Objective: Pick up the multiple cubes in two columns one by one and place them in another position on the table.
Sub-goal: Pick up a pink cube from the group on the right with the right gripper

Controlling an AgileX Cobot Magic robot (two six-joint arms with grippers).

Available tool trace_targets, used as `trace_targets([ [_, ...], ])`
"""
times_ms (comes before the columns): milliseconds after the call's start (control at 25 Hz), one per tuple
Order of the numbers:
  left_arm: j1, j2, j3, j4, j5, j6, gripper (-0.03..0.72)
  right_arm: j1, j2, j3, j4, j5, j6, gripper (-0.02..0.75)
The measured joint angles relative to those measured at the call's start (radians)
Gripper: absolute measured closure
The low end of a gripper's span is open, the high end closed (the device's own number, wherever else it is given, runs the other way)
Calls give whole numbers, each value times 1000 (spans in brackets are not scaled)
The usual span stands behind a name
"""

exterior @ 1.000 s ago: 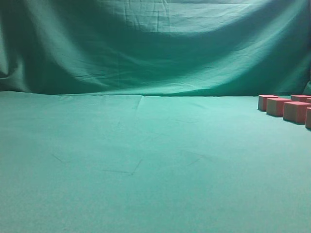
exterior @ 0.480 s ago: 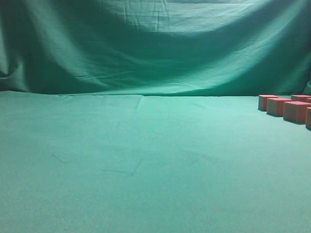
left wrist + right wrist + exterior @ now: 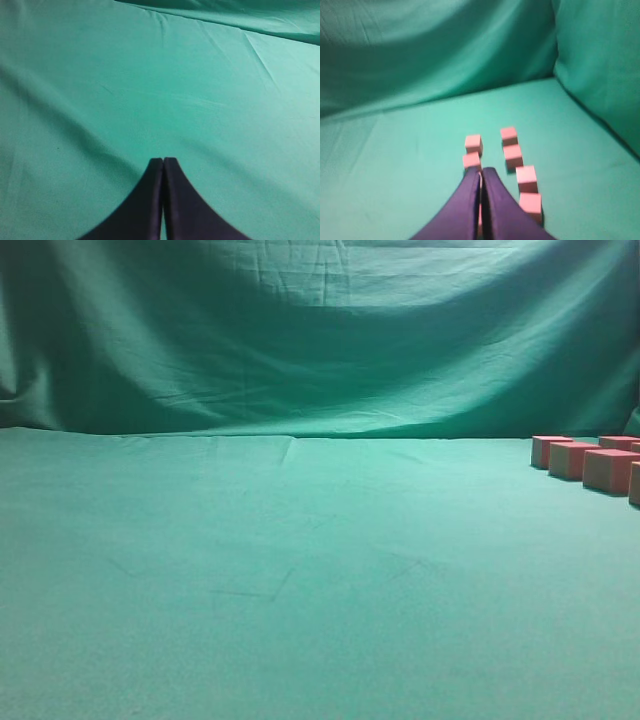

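cubes sit just ahead of the right fingers
the cubes lie in two columns running away from the pressed-together right fingers; left fingers, also pressed together, face only bare table.

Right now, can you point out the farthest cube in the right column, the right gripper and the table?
farthest cube (image 3: pixel 508 135): right wrist view, its top face.
right gripper (image 3: pixel 481 173): right wrist view, the shut fingertips' meeting point.
table (image 3: pixel 250 540): exterior view, bare cloth.

Table open leftward; cubes crowd right edge.
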Motion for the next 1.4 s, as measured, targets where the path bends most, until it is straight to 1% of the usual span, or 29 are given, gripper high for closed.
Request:
trace_targets([
  [80, 0, 0, 0, 0, 0, 0, 688, 0, 87, -52, 0, 49, -12, 738],
  [280, 0, 0, 0, 0, 0, 0, 688, 0, 229, -135, 2, 82, -66, 738],
  [360, 0, 0, 0, 0, 0, 0, 688, 0, 274, -167, 2, 124, -80, 738],
  [440, 0, 0, 0, 0, 0, 0, 688, 0, 320, -222, 2, 219, -90, 738],
  [640, 0, 0, 0, 0, 0, 0, 688, 0, 478, -383, -9, 575, -91, 738],
  [760, 0, 0, 0, 0, 0, 0, 688, 0, 562, -430, -17, 686, -89, 738],
  [800, 0, 0, 0, 0, 0, 0, 688, 6, 584, -435, -19, 692, -88, 738],
  [880, 0, 0, 0, 0, 0, 0, 688, 44, 623, -436, -25, 692, -87, 738],
  [1000, 0, 0, 0, 0, 0, 0, 688, 144, 690, -436, -59, 661, -54, 738],
  [1080, 0, 0, 0, 0, 0, 0, 688, 222, 743, -436, -156, 622, 30, 738],
  [1160, 0, 0, 0, 0, 0, 0, 688, 276, 796, -438, -278, 592, 151, 738],
  [1240, 0, 0, 0, 0, 0, 0, 688, 303, 855, -439, -368, 561, 248, 738],
  [1400, 0, 0, 0, 0, 0, 0, 688, 316, 965, -441, -405, 487, 298, 738],
])
